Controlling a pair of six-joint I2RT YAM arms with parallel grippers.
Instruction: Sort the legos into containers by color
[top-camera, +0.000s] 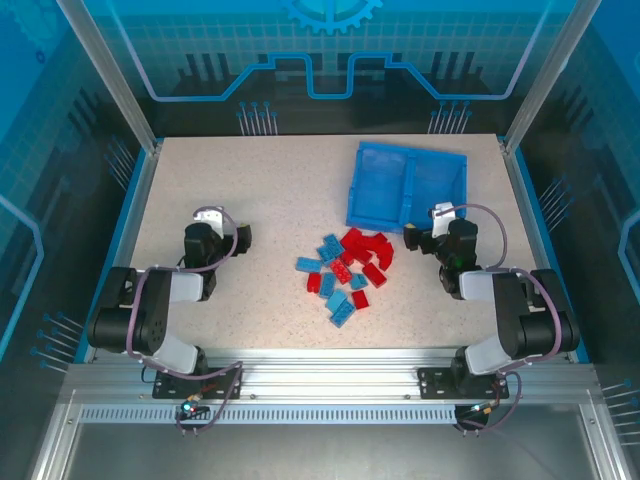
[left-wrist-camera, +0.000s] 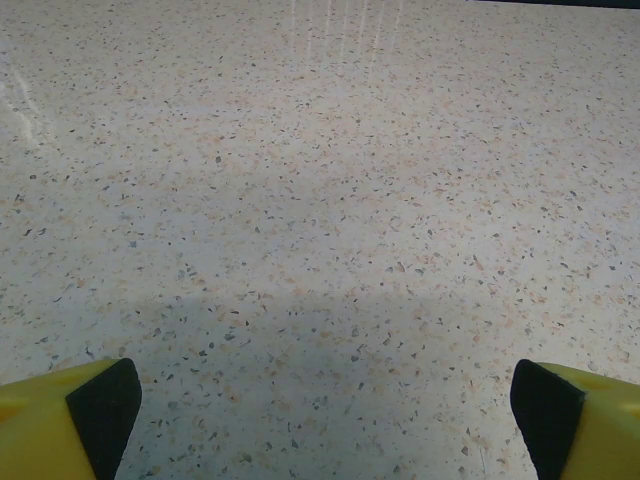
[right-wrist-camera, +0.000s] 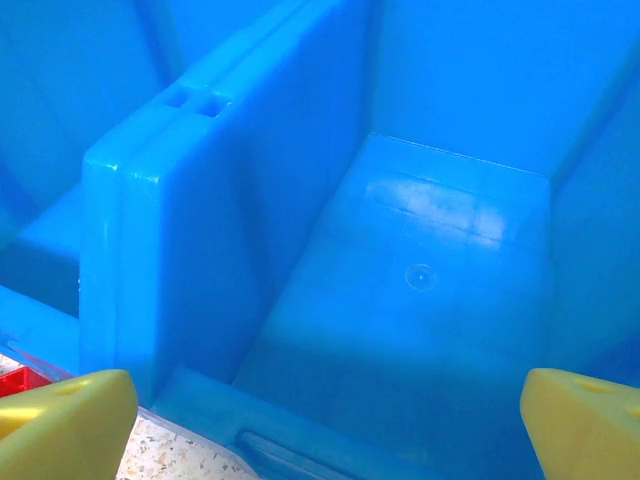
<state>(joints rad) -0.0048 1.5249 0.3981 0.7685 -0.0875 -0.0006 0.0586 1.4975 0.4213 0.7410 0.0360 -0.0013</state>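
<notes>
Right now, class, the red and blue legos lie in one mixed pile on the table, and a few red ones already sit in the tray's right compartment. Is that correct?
Not quite. The right compartment of the tray is bare, as the top external view shows. The red and blue legos do lie in one mixed pile on the table.

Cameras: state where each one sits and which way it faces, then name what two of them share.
Top external: fixed above and behind the robot, looking down on table, legos, tray; left gripper and right gripper show.
Left wrist: behind the left gripper, facing speckled table; its yellow fingers at the lower corners.
Right wrist: behind the right gripper, facing into the tray's right compartment beside the divider; yellow fingers again.
Shared: top external and right wrist both show the tray.
</notes>
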